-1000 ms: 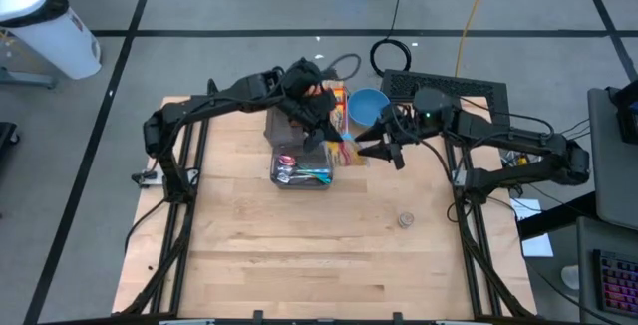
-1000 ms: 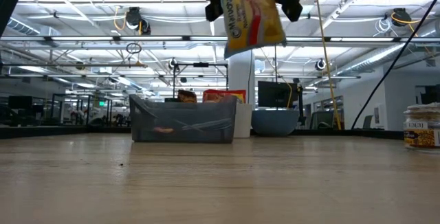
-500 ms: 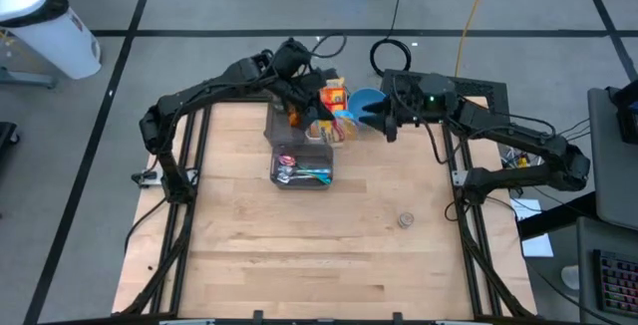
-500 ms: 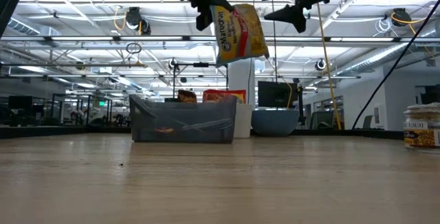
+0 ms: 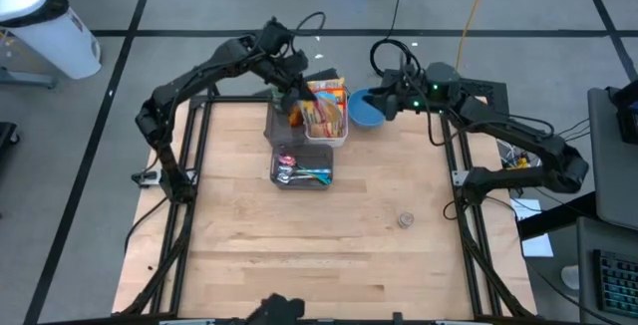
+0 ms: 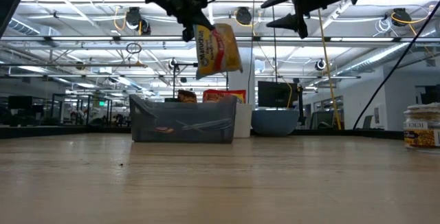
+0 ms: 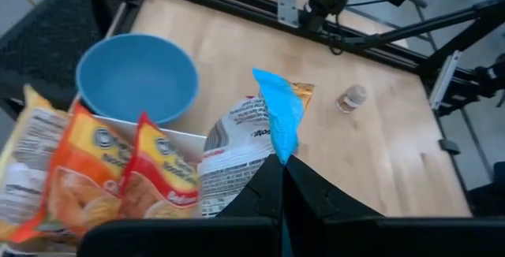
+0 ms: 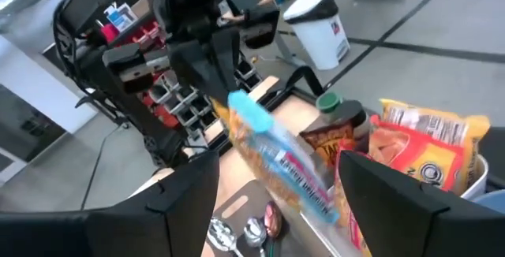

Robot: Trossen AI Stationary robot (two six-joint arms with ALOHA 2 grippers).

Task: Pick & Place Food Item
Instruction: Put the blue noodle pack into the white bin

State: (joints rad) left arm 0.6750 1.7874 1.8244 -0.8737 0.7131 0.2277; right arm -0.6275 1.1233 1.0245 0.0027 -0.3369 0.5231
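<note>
The left gripper (image 6: pixel 184 19) hangs in the air above the white bin (image 5: pixel 337 141) at the far side of the wooden table (image 5: pixel 319 255), its jaws pinched together on the blue sealed top edge of a noodle packet (image 6: pixel 214 49). The packet dangles freely below the fingers, tilted, just over the bin. It looks light, thin and crinkly, a soft plastic pouch that likely holds a brittle noodle block, so it would probably swing and could slip; the flat sealed edge where it is now pinched seems the surest place to hold it, since squeezing the middle might crush the contents. The right gripper (image 6: pixel 297 7) hovers at a similar height just to the bin's right, near the blue bowl (image 5: pixel 365 107), its jaws apart and empty. Inside the white bin more orange and yellow snack packets (image 7: pixel 102 170) stand upright, and these crowd the space where the hanging packet would go down. Directly in front of the bin, touching or nearly so, sits a clear tray (image 5: pixel 301 169) holding cutlery. A small jar (image 5: pixel 405 220) stands well apart from the bin, toward the table's right front. The nearby right arm could also get in the way.
</note>
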